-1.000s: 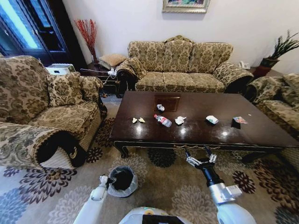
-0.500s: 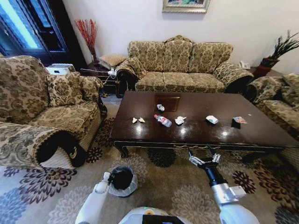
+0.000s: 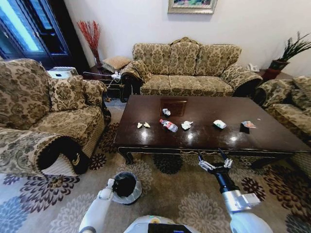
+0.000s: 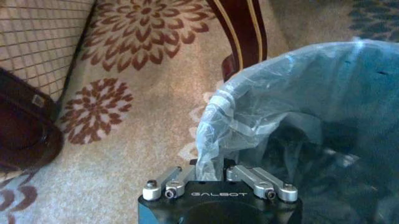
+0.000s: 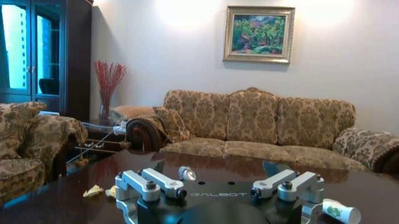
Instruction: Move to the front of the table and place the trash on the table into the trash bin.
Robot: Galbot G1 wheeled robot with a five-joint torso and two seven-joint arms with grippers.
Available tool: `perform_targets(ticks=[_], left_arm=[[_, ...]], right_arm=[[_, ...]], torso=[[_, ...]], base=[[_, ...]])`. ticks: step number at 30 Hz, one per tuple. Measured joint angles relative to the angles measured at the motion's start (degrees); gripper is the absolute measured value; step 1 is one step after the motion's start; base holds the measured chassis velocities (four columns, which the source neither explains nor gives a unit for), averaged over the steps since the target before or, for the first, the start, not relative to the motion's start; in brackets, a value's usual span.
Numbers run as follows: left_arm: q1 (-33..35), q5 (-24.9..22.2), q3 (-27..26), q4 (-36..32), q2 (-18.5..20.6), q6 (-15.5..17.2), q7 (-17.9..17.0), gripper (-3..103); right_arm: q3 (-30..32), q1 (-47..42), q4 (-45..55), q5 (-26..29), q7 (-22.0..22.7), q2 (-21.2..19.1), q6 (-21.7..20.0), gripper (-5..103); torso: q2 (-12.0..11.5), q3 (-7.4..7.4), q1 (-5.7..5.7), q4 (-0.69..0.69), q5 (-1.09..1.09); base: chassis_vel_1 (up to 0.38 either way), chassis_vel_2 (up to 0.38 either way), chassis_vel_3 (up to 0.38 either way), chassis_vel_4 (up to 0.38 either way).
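Head view shows a dark glossy desk (image 3: pixel 204 133) on a floral carpet (image 3: pixel 170 189), ringed by patterned sofas (image 3: pixel 187 68), carrying a clear bottle (image 3: pixel 169 125), white tissues (image 3: pixel 187 124), yellowish scraps (image 3: pixel 143 125) and wrappers (image 3: pixel 248 124). Near the desk's front edge, well short of the litter, the right gripper (image 3: pixel 215 162) hovers with its fingers spread wide. The left gripper (image 4: pixel 212 179) pinches the bag-lined rim of the trash bin (image 3: pixel 125 186), on the carpet before the desk's left corner.

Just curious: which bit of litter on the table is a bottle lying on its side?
The clear bottle with the red label, near the table's middle; the other pieces are tissues, scraps and wrappers.
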Motion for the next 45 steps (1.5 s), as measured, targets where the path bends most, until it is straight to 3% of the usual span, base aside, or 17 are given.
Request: perform_targets(ticks=[5,6,9,11,13,14,16,18,20,27,31,32,39,45], left_arm=[[4.0,-0.9,-1.1,-4.1,0.6,-0.9,0.0,8],[7.1,-1.7,-1.8,-7.7,1.2,-1.1,0.0,8],[11.7,-3.8,-3.1,-13.3,2.2,-1.0,0.2,4],[17.3,-6.1,-4.4,-21.2,3.3,-1.0,0.3,1],[18.1,-6.6,-4.6,-22.4,3.4,-1.0,0.3,1],[21.6,-8.6,-5.9,-28.6,3.4,-0.9,0.5,1],[24.8,-10.4,-7.6,-34.8,3.4,-0.8,0.5,1],[26.2,-11.1,-8.5,-37.2,3.3,-0.8,0.5,1],[30.6,-12.5,-10.5,-43.8,3.0,-0.7,0.6,1],[37.4,-14.5,-13.7,-53.3,2.5,-0.2,0.7,1],[49.1,-18.9,-19.4,-72.9,1.8,-0.1,0.7,1],[49.1,-18.9,-19.4,-72.9,1.8,-0.1,0.7,1],[55.6,-24.4,-25.4,-92.4,1.4,3.4,-0.4,1],[55.2,-30.0,-30.5,-100.0,3.9,7.6,-0.9,1]], right_arm=[[-0.5,0.7,-0.4,0.0,0.1,0.2,0.0,100],[-0.9,1.0,-0.7,0.0,0.1,0.5,0.0,100],[-1.6,1.7,-1.4,-0.1,0.0,0.8,0.1,100],[-2.6,2.9,-2.7,-0.2,-0.2,1.2,0.3,100],[-2.8,3.1,-2.9,-0.3,-0.2,1.3,0.3,100],[-3.4,4.0,-3.8,-0.3,-0.4,1.5,0.6,100],[-3.8,4.8,-4.4,-0.4,-0.5,1.8,0.7,100],[-3.9,5.1,-4.6,-0.4,-0.5,2.0,0.7,100],[-4.3,5.9,-5.3,-0.4,-0.6,2.2,0.9,100],[-4.5,6.7,-6.0,0.0,-0.9,2.3,1.2,100],[-4.9,9.3,-7.9,1.1,-1.4,3.0,1.3,100],[-4.9,9.3,-7.9,1.1,-1.4,3.0,1.3,100],[-7.5,12.5,-9.1,1.0,-2.5,3.5,1.7,100],[-8.9,12.6,-8.2,0.2,-2.4,4.0,1.7,100]], torso=[[0.0,0.01,0.01,0.00,-0.05],[0.0,0.01,0.01,0.01,-0.12],[0.0,0.01,0.01,0.04,-0.02],[0.0,0.01,0.00,0.04,0.03],[0.0,0.01,0.00,0.06,0.03],[0.0,0.01,0.00,0.05,-0.01],[0.0,0.00,0.01,-0.01,-0.02],[0.0,0.00,0.01,-0.02,0.01],[0.0,0.00,0.01,-0.01,0.03],[0.0,0.00,0.00,0.04,0.02],[0.0,0.00,0.00,0.00,0.03],[0.0,0.00,0.00,0.00,0.03],[0.0,0.00,0.00,0.00,0.03],[0.0,0.00,0.00,0.02,0.04]], base=[[0.000,0.000,0.000,0.000],[0.000,0.000,0.000,0.000],[0.000,0.000,0.000,0.000],[0.000,0.000,0.000,0.000],[0.000,0.000,0.000,0.000],[0.000,0.000,0.000,0.000],[0.000,0.000,0.000,0.000],[0.000,0.000,0.000,0.000],[0.000,0.000,0.000,0.000],[0.000,0.000,0.000,0.000],[0.000,0.000,0.000,0.000],[0.000,0.000,0.000,0.000],[0.000,0.000,0.000,0.000],[0.000,0.000,0.000,0.000]])
